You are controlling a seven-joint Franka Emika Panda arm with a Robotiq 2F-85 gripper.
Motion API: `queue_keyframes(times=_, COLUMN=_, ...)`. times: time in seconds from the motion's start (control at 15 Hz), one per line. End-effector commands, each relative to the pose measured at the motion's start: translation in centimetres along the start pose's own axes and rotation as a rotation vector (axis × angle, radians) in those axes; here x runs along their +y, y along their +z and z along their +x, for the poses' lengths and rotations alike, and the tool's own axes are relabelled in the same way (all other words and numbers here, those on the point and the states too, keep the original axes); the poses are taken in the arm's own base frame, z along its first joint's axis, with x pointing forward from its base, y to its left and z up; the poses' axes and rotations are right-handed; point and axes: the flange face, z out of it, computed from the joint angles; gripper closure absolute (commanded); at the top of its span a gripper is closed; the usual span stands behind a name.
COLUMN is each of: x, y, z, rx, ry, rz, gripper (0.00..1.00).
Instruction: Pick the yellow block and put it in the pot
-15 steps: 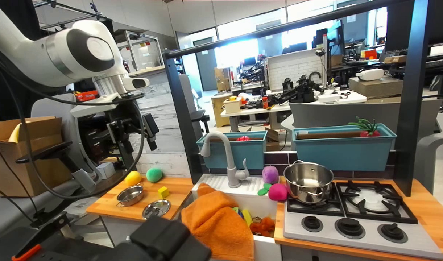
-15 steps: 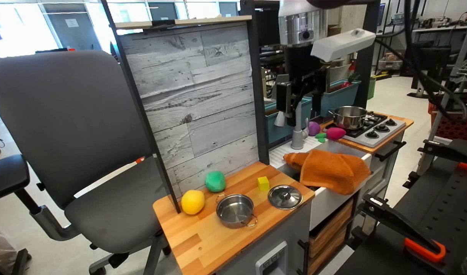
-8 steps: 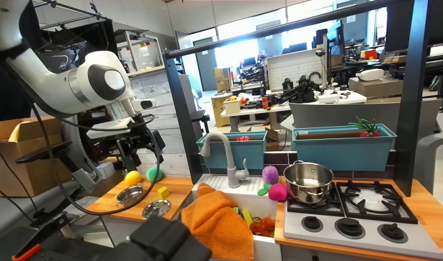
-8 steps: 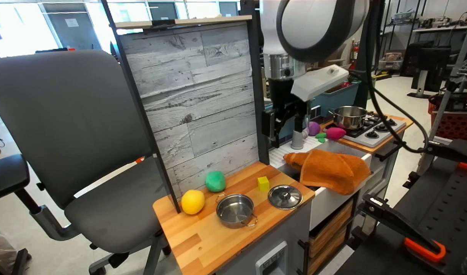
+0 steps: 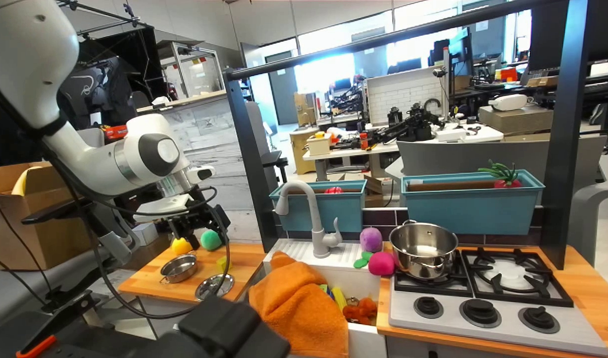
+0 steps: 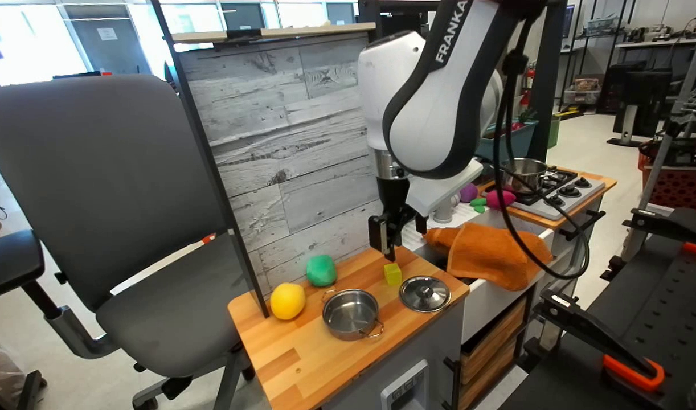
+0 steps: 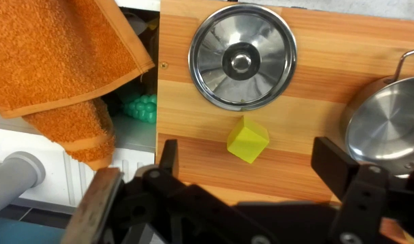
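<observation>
The yellow block (image 6: 392, 274) sits on the wooden counter, and in the wrist view (image 7: 248, 140) it stands turned cornerwise between my fingers. My gripper (image 6: 405, 242) is above the counter, just over and behind the block. In the wrist view the gripper (image 7: 246, 154) is open and empty, with its fingers (image 7: 332, 162) wide apart and the block beyond their tips. A large steel pot (image 5: 418, 258) with small side handles stands on the stove, partly behind a cable in an exterior view (image 6: 533, 168). A smaller steel pot (image 6: 351, 315) stands beside the block, cut off in the wrist view (image 7: 386, 122).
A steel lid (image 7: 264, 37) lies close to the block. A green ball (image 6: 321, 270) and a yellow ball (image 6: 287, 300) stand near the wood-look wall panel (image 6: 297, 142). An orange towel (image 6: 496, 256) hangs over the sink, beside the faucet (image 5: 314, 214).
The arm has come down from high up, and the gripper is now low over the counter near the block. The block, pots and lid have not moved.
</observation>
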Motion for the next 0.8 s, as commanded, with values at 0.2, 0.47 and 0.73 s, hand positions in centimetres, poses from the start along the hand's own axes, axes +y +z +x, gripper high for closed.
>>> queue_keyframes(times=0.2, x=0.1, y=2.5, z=4.0, rx=0.015, ry=0.022, rz=-0.028, gripper=0.00)
queue_keyframes(times=0.47, x=-0.4, y=4.2, z=5.0, rx=-0.011, ry=0.013, rz=-0.063, gripper=0.00)
queue_keyframes(times=0.73, x=-1.1, y=5.9, z=5.4, rx=-0.020, ry=0.006, rz=-0.074, gripper=0.00)
